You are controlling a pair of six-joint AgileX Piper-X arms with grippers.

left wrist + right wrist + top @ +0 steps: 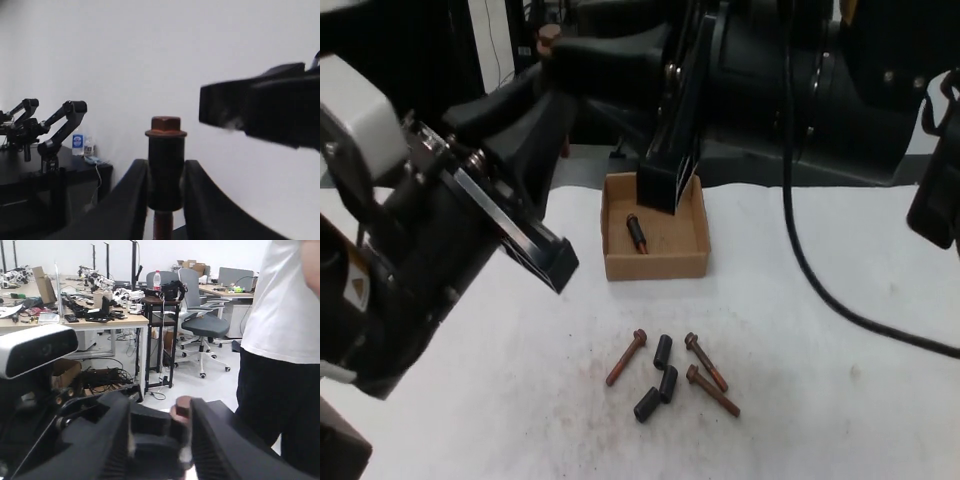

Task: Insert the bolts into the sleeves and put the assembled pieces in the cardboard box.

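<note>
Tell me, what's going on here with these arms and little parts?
The left gripper holds a black sleeve upright with a copper-coloured bolt seated in it, head on top. One assembled piece already lies in the cardboard box. Three loose bolts and three sleeves wait on the bench nearby.

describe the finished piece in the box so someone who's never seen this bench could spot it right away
Find the open cardboard box at the far middle of the white bench. On its floor lies one assembled piece, black with a copper bolt end poking out. Unlike the loose bolts and sleeves lying nearer the camera, it is joined and inside the box.
</note>
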